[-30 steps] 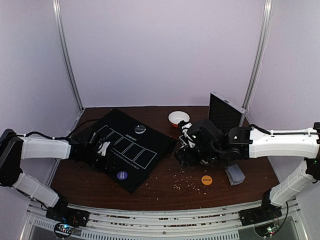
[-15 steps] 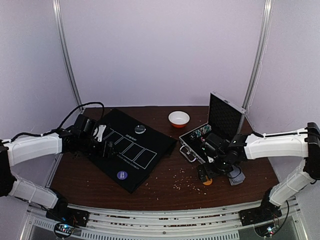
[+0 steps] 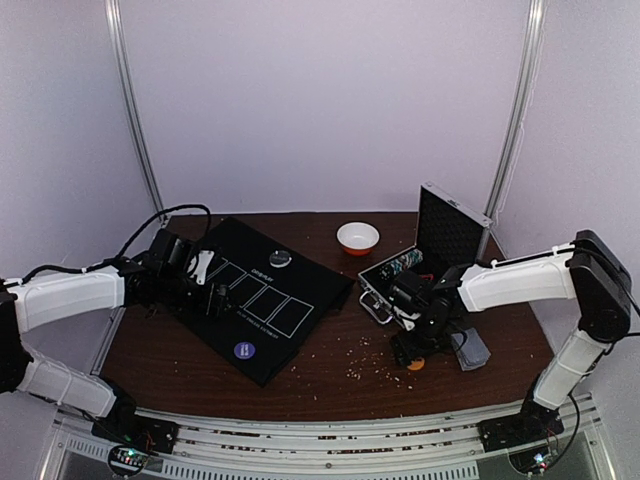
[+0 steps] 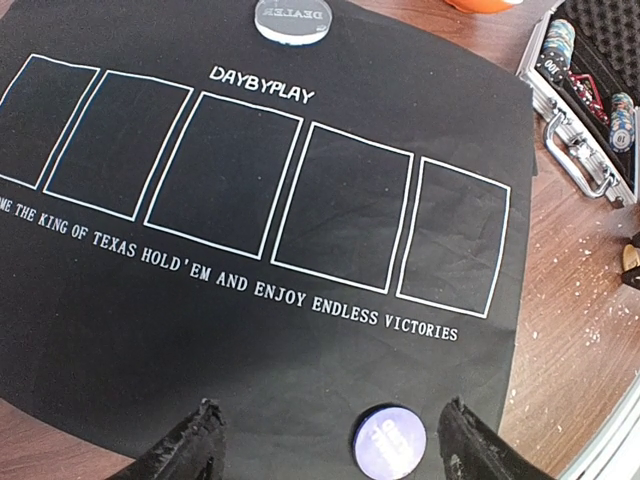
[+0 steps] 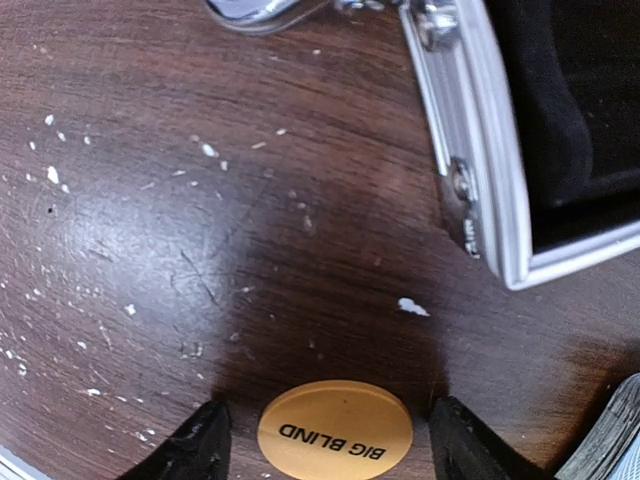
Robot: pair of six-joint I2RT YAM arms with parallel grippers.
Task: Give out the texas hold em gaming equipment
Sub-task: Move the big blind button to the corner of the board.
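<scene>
Top external view has the left pincer (image 3: pixel 213 298) hanging over the black mat (image 3: pixel 290 290) on the brown worktop (image 3: pixel 330 365). The purple disc (image 3: pixel 244 350) lies on the mat just nearer the arm bases than that pincer, and the pale grey disc (image 3: pixel 281 258) lies beyond it at the mat's far edge. The right pincer (image 3: pixel 413 352) is low over the worktop with the orange disc (image 3: pixel 415 364) right at its tips. The open silver case (image 3: pixel 440 235) stands just behind this pincer, with poker chips (image 3: pixel 405 265) stacked in its tray. A pile of grey-blue-backed playing cards (image 3: pixel 470 348) sits just to the pincer's right, and the white bowl (image 3: pixel 358 237) is well apart, beyond it to the left. Left wrist view shows that pincer spread wide, its dark fingertips (image 4: pixel 190 452) at the bottom edge. The purple disc lies flat on the mat between them, closer to the one at picture right and touching neither. Ahead are five white-outlined rectangles and then the grey disc, which reads DEALER. Right wrist view shows this pincer spread wide too, its fingertips (image 5: pixel 205 440) either side of the orange disc. That disc is printed BIG BLIND and lies flat on the worktop with a gap on each side. The case corner is ahead to the right, and the edge of the cards is beside the right-hand tip.
</scene>
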